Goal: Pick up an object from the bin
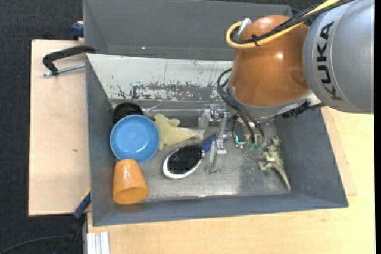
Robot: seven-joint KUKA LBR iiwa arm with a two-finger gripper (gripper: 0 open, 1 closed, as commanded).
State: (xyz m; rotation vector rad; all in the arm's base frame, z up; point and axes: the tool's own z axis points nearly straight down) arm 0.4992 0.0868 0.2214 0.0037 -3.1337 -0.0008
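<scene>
Hairbrush (pixel 183 162) (oval white head, black bristles, short blue handle) lies flat on the floor of the bin (pixel 178 21), near the front wall, about mid-width. Its long axis runs diagonally: head toward front left, handle toward back right. The jaws hang at the handle end, just beside the blue tip, with the head down-left of them. Jaw state: cannot tell, since the metal parts overlap below the orange wrist cover (pixel 268 62). Green toy dinosaur (pixel 272 160) lies near on the opposite side, toward the right wall. Blue bowl (pixel 134 138) and orange cup (pixel 130 182) sit side by side at left. Judgement: the brush is the nearer candidate, and a grip across the handle needs a closing line square to that diagonal.
</scene>
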